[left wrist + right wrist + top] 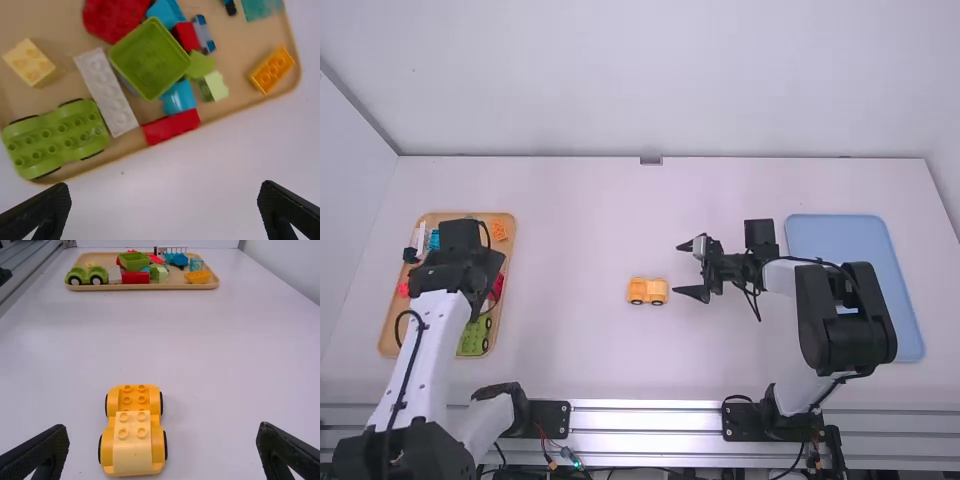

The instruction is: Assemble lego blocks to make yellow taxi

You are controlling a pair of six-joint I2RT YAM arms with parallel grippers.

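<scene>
Yellow toy car (647, 291) near my right gripper (687, 269), ahead of fingertips, untouched; pincer apart. My left gripper (448, 268) also spread, near block tray (390, 340).

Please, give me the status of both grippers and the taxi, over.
Left gripper open, empty. Right gripper open beside yellow taxi, not gripping. Taxi upright, pale block on top. Tray of loose pieces well apart, not in the way.

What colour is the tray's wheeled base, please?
The wheeled base is green, clearest in the left wrist view.
</scene>
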